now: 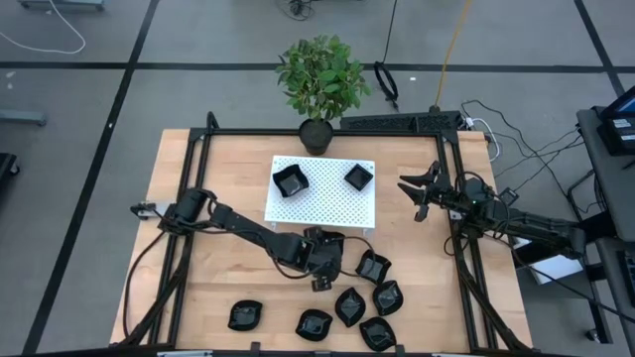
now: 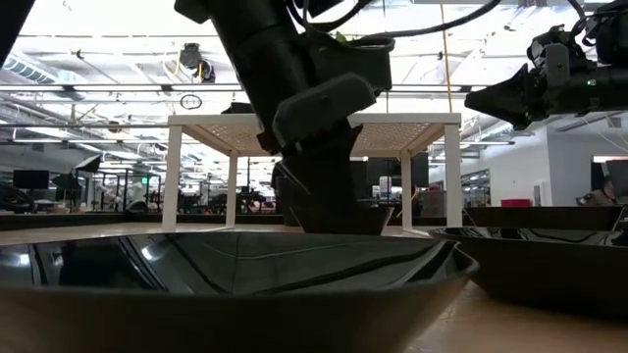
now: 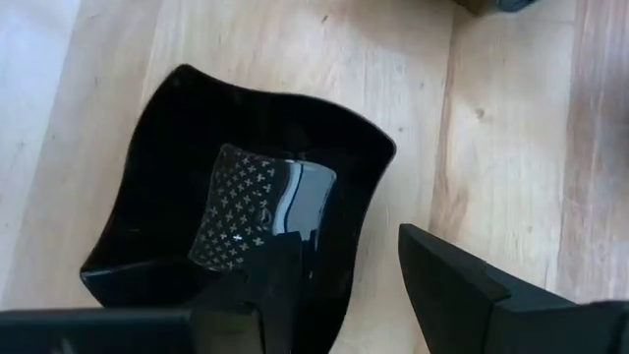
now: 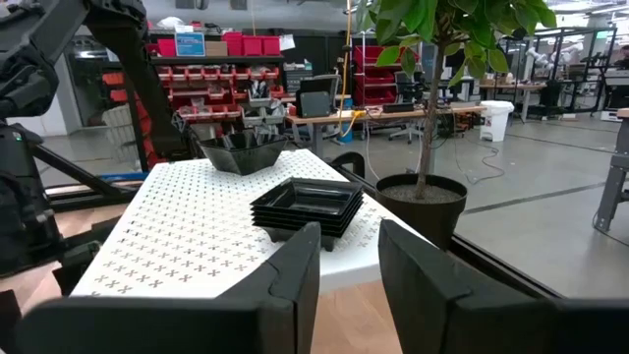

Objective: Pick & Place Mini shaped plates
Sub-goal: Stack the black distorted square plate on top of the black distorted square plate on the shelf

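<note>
My left gripper [image 1: 322, 273] [image 3: 344, 295] is open and low over one glossy black wavy-edged plate [image 3: 236, 197] [image 2: 345, 222] that lies flat on the wooden table. One finger stands inside the dish and one outside its edge. Several more black plates [image 1: 349, 304] lie on the table toward the near edge. A stack of plates [image 1: 291, 179] [image 1: 357, 177] [image 4: 307, 208] and a single plate rest on the white perforated platform [image 1: 327, 203]. My right gripper [image 1: 417, 193] [image 4: 349, 285] is open and raised in the air, just right of the platform. My left gripper comes from above with the plate's edge [image 3: 366, 236] between its fingers, one finger [image 3: 275, 285] over the dish's inside and the other [image 3: 462, 285] outside over the table. Whether either finger touches the plate I cannot tell.
A potted plant [image 1: 319, 84] stands at the table's far edge behind the platform. A black frame [image 1: 451, 198] runs along the table's sides. One plate [image 2: 235, 279] sits right in front of the low camera. Bare wood shows on the table's left part [image 1: 198, 278].
</note>
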Controlling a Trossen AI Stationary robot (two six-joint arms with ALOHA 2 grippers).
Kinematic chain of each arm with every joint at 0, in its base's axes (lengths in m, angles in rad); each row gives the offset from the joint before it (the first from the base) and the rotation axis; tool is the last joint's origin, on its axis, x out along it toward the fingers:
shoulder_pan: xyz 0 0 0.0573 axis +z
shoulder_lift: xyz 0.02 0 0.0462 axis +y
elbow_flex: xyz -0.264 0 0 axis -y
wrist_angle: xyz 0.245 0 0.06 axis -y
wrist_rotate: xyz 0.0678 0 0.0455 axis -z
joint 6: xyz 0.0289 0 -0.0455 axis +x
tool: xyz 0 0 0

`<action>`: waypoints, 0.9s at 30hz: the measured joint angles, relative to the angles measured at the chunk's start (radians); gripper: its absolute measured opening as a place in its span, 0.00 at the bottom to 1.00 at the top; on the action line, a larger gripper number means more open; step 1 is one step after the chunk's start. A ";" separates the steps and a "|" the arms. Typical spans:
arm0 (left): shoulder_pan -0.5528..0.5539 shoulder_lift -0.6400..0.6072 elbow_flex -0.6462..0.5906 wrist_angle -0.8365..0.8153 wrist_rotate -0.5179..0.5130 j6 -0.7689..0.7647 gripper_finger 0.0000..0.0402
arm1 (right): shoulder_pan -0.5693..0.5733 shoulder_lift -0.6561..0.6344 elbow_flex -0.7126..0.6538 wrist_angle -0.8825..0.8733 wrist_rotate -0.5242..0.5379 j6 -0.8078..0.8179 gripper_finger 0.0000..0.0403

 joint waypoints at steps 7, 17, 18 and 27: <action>0.000 0.000 0.000 0.000 0.224 -0.061 0.43 | 0.000 0.000 0.000 0.000 0.000 0.000 0.24; -0.027 -0.002 0.000 -0.006 0.430 -0.112 0.44 | 0.000 0.000 0.000 0.000 0.000 0.000 0.24; -0.030 -0.010 0.000 -0.016 0.435 -0.116 0.43 | 0.000 0.000 0.000 0.000 0.000 0.000 0.24; -0.042 -0.076 0.001 -0.114 0.355 -0.161 0.43 | 0.000 0.001 0.000 0.003 0.000 0.000 0.24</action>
